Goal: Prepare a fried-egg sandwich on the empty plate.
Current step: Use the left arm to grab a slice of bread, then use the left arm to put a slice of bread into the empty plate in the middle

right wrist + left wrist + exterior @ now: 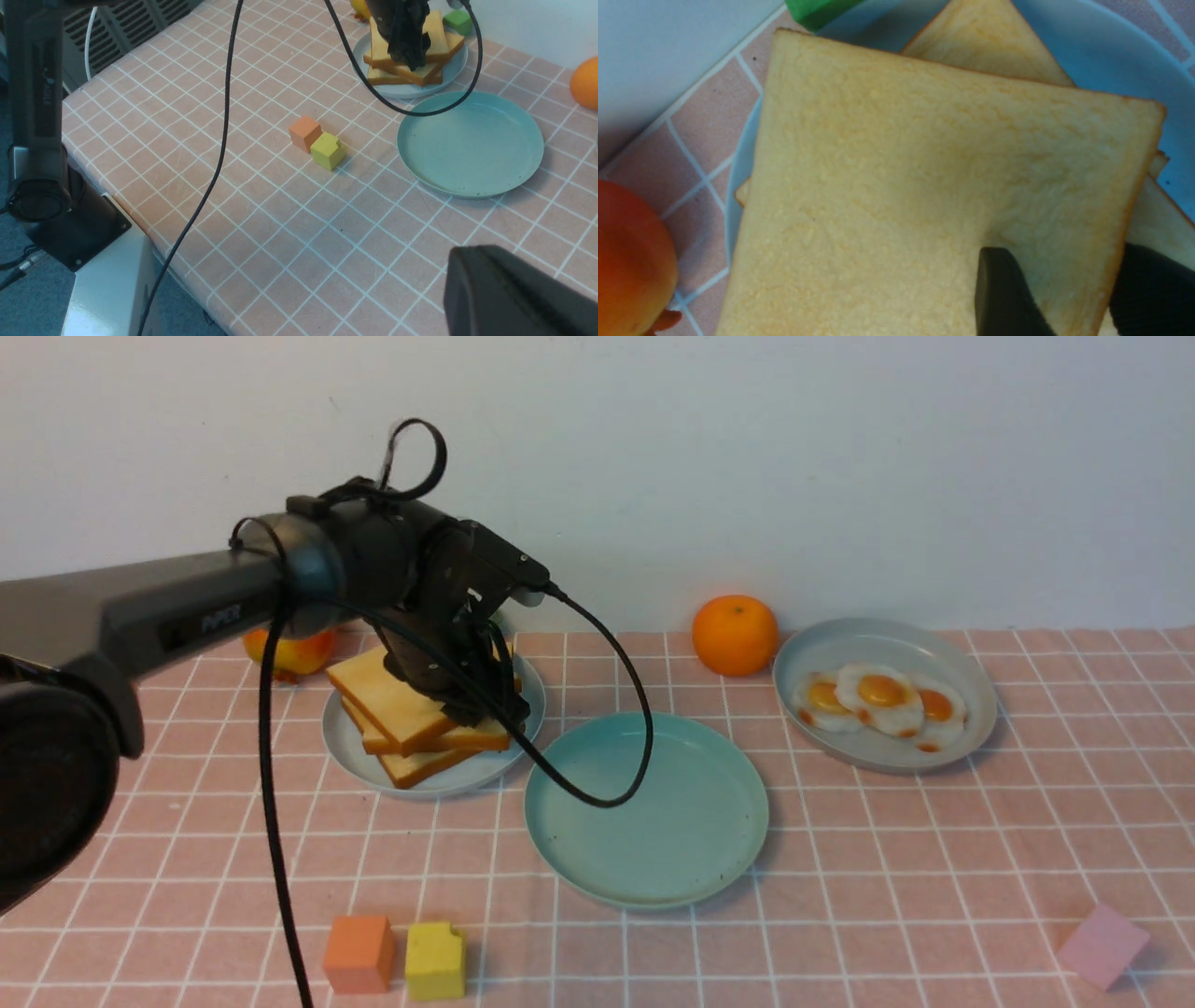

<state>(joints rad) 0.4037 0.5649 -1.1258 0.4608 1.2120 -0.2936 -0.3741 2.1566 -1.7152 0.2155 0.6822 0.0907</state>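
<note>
The left gripper (1064,263) is standing open astride the top toast slice's (924,186) edge, gripping nothing. Closing here, one finger is risking catching the slice beneath (1164,219) too.

Showing bright, even, soft light throughout. Throwing faint shadows rightward off teal plate (672,840) and pink block (1102,945) in front view. Catching pale sheen along left arm (187,607) top. Blurring that arm's near bulk at front view's left edge. Softening left gripper (1069,298) dark fingers (1004,294) and orange fruit (630,261) in left wrist view. Smearing right gripper (514,294) out of focus in right wrist view.
</note>
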